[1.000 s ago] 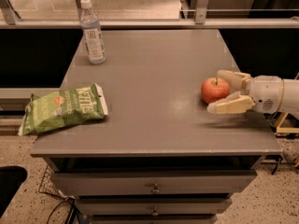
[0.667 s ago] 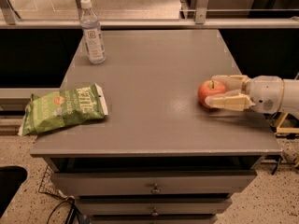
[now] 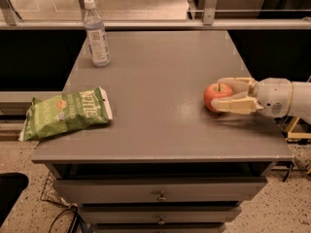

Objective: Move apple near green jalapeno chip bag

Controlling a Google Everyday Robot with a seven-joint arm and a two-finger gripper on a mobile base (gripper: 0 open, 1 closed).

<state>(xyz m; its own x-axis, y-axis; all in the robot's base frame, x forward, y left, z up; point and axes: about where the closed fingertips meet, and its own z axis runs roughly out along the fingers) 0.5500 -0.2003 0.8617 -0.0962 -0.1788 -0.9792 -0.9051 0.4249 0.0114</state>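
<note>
The red-orange apple (image 3: 215, 95) sits at the right side of the grey table (image 3: 155, 76). My gripper (image 3: 218, 94) reaches in from the right edge. Its cream fingers (image 3: 233, 106) are closed on the apple from the far and near sides, low over the tabletop. The green jalapeno chip bag (image 3: 65, 112) lies flat at the table's front left corner, partly overhanging the left edge, far to the left of the apple.
A clear plastic water bottle (image 3: 96, 33) with a white cap stands at the back left of the table. Drawers (image 3: 160, 194) sit below the front edge. A rail runs behind the table.
The gripper's near finger has closed in on the apple. Gripper and apple have shifted slightly left and toward the front.
</note>
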